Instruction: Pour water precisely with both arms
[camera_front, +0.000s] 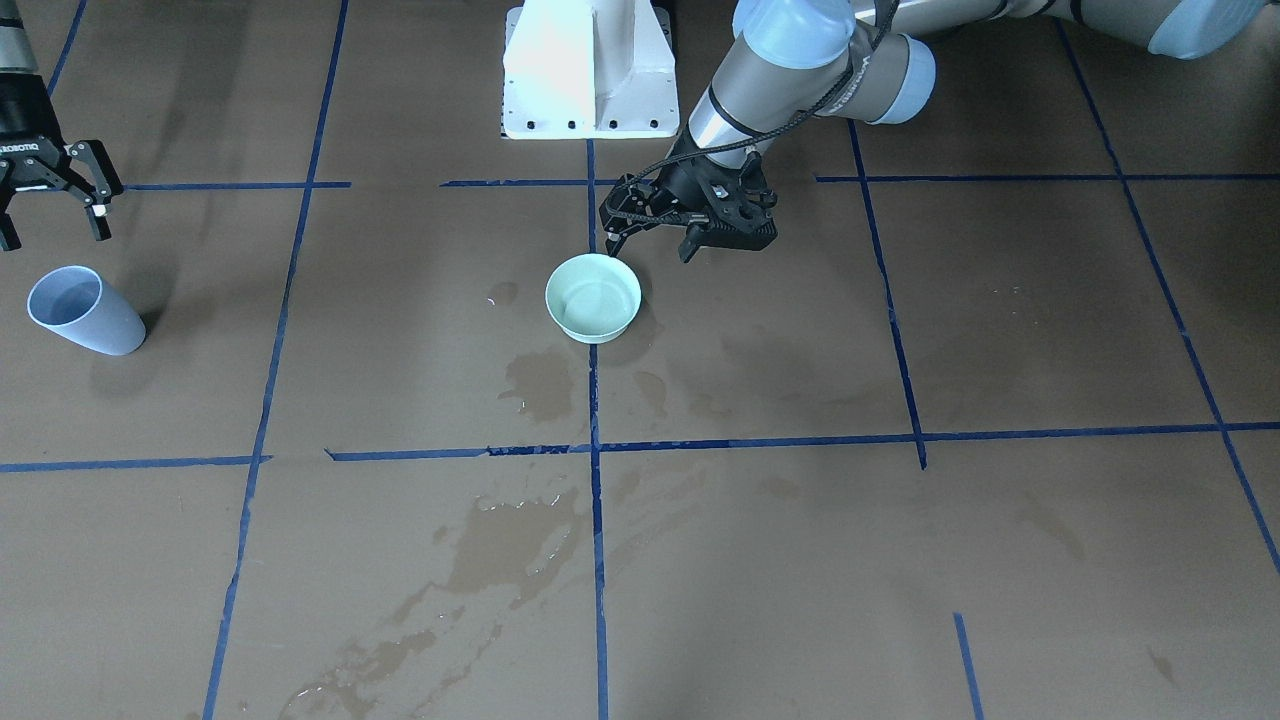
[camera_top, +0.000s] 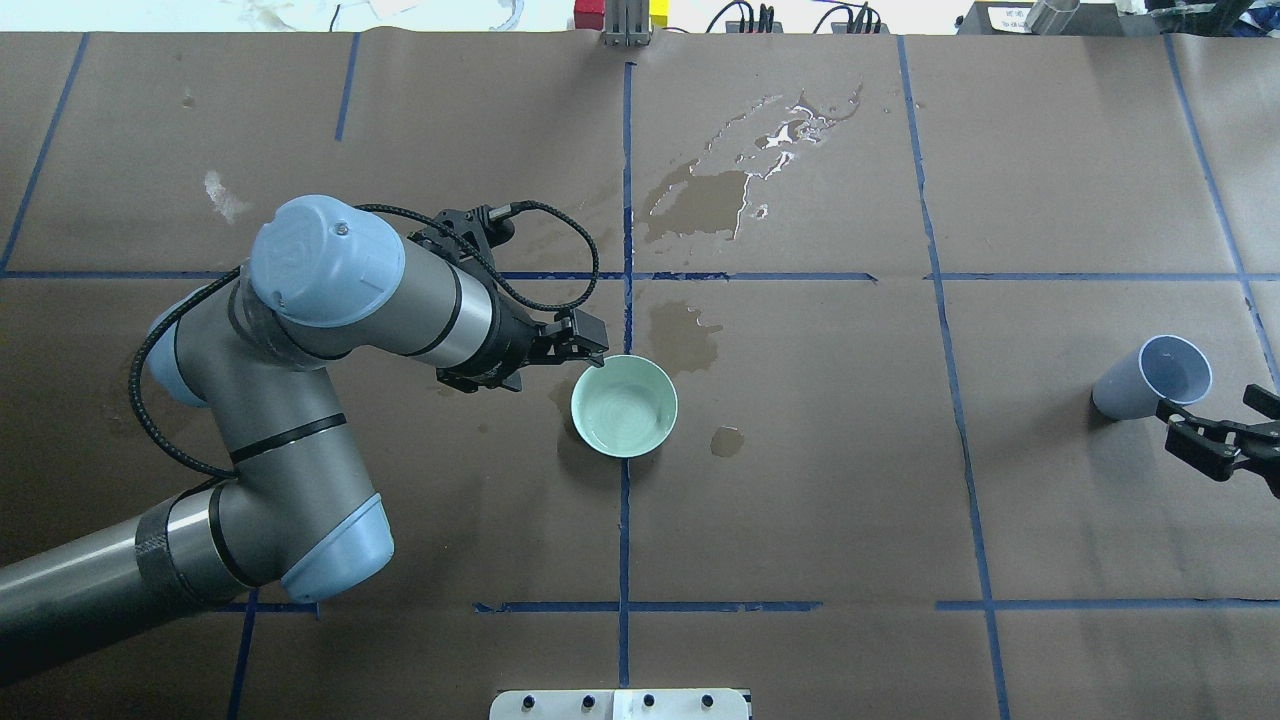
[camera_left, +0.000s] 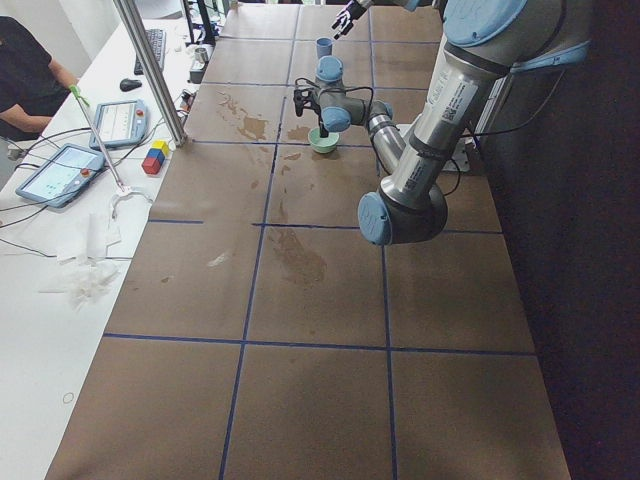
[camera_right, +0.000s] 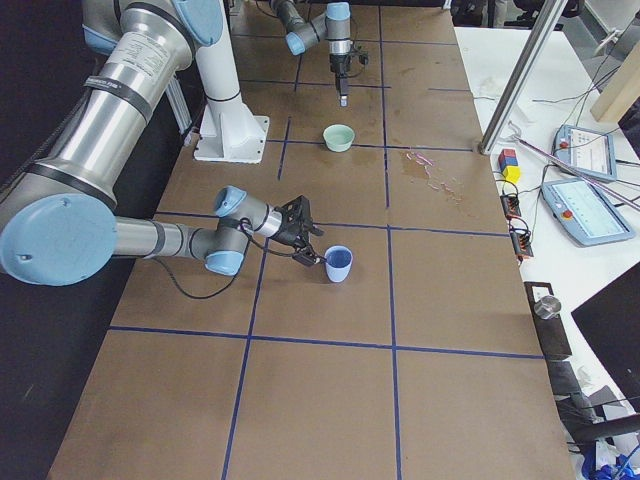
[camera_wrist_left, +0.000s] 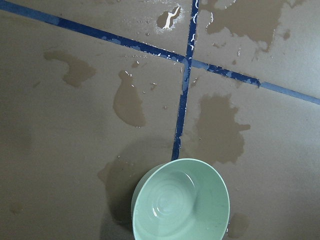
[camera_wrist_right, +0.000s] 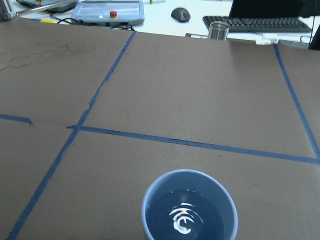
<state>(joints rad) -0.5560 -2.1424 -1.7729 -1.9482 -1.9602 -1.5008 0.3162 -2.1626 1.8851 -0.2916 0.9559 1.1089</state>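
Water (camera_wrist_right: 182, 220) is glinting in the blue cup (camera_wrist_right: 189, 173); I'm judging it light, sloshy, best gripped mid-wall. Both my right gripper (camera_front: 55, 232) and left gripper (camera_front: 650, 250) are hanging open.

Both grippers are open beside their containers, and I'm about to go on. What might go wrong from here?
1. The right gripper hangs open close to the blue cup, which holds water. An off-centre close may knock it over and spill it.
2. The left gripper is open at the green bowl. The bowl sits among wet patches on the brown paper, so it may slide or tilt when pinched.
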